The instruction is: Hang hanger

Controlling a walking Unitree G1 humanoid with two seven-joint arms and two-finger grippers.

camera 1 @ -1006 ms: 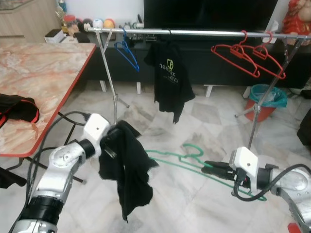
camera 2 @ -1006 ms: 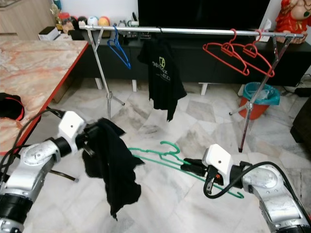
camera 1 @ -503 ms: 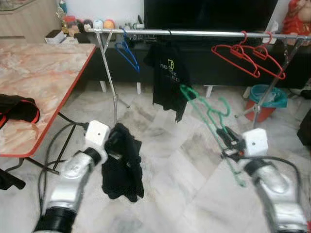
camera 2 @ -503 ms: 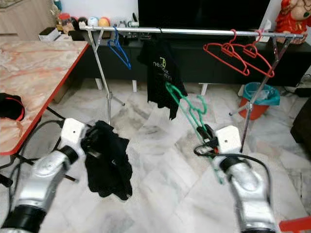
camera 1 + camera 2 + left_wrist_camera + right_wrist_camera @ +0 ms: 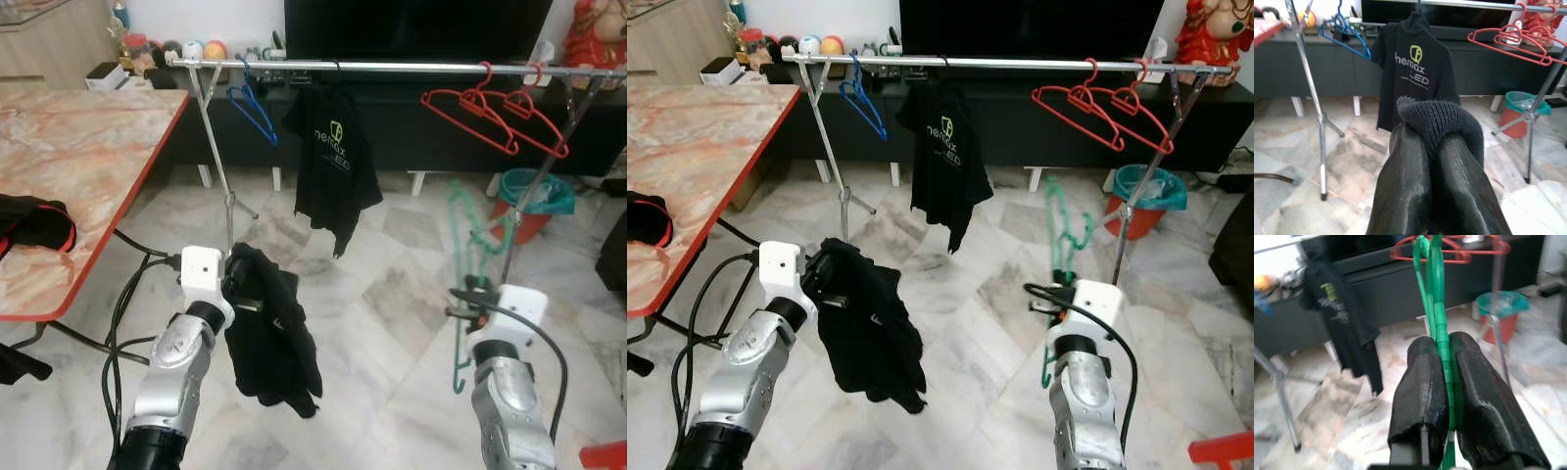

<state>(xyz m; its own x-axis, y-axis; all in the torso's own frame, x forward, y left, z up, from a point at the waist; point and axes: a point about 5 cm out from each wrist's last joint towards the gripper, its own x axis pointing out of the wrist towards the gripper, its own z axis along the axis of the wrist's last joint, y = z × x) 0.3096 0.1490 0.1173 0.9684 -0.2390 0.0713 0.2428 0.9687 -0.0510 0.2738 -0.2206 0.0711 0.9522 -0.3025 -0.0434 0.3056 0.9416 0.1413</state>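
Right gripper (image 5: 1442,382) is clamped tight on a green hanger (image 5: 460,240), its two black fingers (image 5: 1418,387) pinching the thin plastic between them, and the hanger stands upright above the wrist with its hook end uppermost, out over the marble floor (image 5: 392,294) on the near right. Left gripper (image 5: 1432,147) is closed on a fold of a black garment (image 5: 274,333), which droops from it in a loose bundle on the near left. Farther off, a metal clothes rail (image 5: 392,67) runs across the scene on its stands; from left to right it carries a blue hanger (image 5: 253,103), a black printed T-shirt (image 5: 335,162) and two red hangers (image 5: 490,113). A marble-topped table (image 5: 88,147) with a red edge sits at the far left, and a red bin (image 5: 534,201) with a teal liner stands behind the rail's right stand. Judging by this, the step in hand is the carry: the green hanger is lifted and held, but it remains well short of the rail and lower than it. The next move likely calls for raising the hook above the bar, choosing the open stretch between the T-shirt and the red hangers, then lowering so the hook catches before the fingers let go.
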